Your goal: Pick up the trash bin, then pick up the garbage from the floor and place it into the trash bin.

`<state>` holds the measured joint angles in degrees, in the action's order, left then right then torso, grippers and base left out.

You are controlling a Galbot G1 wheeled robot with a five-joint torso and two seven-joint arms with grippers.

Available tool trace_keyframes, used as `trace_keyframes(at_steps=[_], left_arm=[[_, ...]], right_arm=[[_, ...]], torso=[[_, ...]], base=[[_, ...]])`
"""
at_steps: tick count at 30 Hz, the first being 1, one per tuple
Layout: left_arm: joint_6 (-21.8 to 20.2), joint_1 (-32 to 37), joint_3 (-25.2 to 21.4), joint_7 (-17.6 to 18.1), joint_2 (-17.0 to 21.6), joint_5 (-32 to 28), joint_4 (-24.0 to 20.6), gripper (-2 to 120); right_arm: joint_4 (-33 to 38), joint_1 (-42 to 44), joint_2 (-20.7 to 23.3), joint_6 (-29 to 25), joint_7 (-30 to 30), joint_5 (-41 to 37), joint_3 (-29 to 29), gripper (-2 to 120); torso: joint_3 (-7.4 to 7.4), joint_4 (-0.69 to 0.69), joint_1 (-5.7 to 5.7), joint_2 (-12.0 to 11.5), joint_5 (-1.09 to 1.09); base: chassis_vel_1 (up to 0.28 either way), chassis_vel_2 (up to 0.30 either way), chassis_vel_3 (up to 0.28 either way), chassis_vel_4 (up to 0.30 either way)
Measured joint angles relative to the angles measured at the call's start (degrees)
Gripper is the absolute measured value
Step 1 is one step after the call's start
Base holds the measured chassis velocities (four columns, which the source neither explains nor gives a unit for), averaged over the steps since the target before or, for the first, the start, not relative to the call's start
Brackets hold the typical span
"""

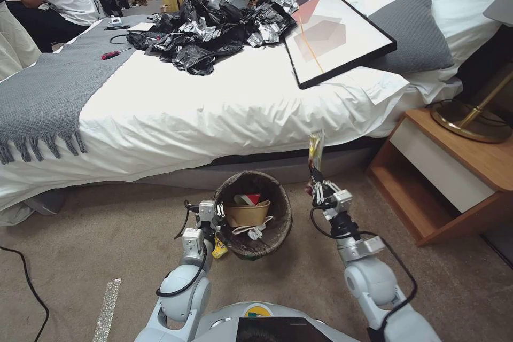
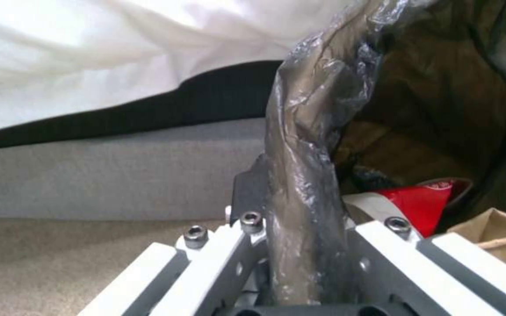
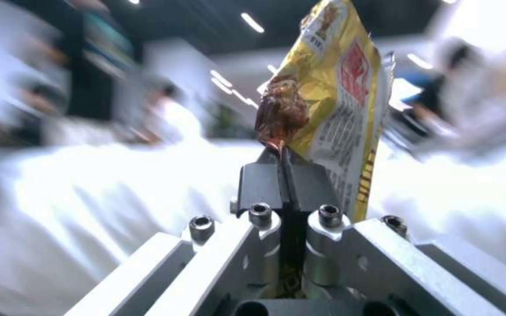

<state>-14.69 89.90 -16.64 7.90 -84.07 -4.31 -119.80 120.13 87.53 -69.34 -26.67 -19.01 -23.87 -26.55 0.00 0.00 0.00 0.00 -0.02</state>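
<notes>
Yellow wrapper (image 1: 316, 150): one, right hand (image 1: 319, 184); one, floor by the bin | trash bin (image 1: 278, 227): one, left hand (image 1: 218, 212)

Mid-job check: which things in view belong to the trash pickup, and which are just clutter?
Job: round bag-lined trash bin, rim clamped by left gripper; yellow snack wrapper, pinched in right gripper, another on the floor by the bin; paper cups already binned.
Clutter: black plastic bag heap, framed picture, red-handled screwdriver.

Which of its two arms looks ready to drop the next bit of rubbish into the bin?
Probably the right. Its end effector is shut on a yellow wrapper, held up beside the bin. The left end effector is clamped on the bin's bag-lined rim, so it is busy holding the bin.
</notes>
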Motion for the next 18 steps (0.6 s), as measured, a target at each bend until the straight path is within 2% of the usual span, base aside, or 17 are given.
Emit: trace_keyframes(at_steps=[2,4,5,6,8,11,18], left_arm=[[-0.03,0.06,0.37,-0.02,0.02,0.05,0.26,0],[-0.04,0.10,0.54,-0.03,0.03,0.11,0.32,0],[-0.04,0.20,0.92,-0.06,0.10,0.29,0.39,0],[-0.04,0.20,0.92,-0.06,0.10,0.29,0.39,0],[-0.04,0.27,1.32,-0.11,0.07,0.63,0.50,0],[-0.03,0.33,1.46,-0.14,-0.06,0.85,0.54,0],[0.03,0.53,1.79,-0.21,-0.37,1.36,0.54,0]], right_arm=[[3.81,0.51,1.81,0.04,-6.16,-3.20,1.55,0],[4.73,0.51,2.68,0.33,-7.53,-3.72,2.42,0],[5.51,0.43,4.64,1.39,-9.25,-4.05,4.63,0],[5.51,0.43,4.64,1.39,-9.25,-4.05,4.63,0],[4.59,-0.37,7.37,2.88,-9.72,-3.56,8.88,0],[2.34,-1.06,8.34,3.40,-9.01,-2.06,12.04,0],[-4.85,-1.91,7.17,3.16,-6.90,1.68,17.61,0]], torso=[[0.00,-0.01,0.00,0.00,0.02],[0.00,-0.01,0.00,0.00,0.01],[0.00,0.00,0.00,0.00,0.02],[0.00,0.00,0.00,0.00,0.02],[0.00,0.00,0.00,0.00,0.02],[0.00,0.01,0.00,0.00,0.03],[0.00,0.00,0.00,0.00,0.02]], base=[[0.000,0.000,0.000,0.000],[0.000,0.000,0.000,0.000],[0.000,0.000,0.000,0.000],[0.000,0.000,0.000,0.000],[0.000,0.000,0.000,0.000],[0.000,0.000,0.000,0.000],[0.000,0.000,0.000,0.000]])
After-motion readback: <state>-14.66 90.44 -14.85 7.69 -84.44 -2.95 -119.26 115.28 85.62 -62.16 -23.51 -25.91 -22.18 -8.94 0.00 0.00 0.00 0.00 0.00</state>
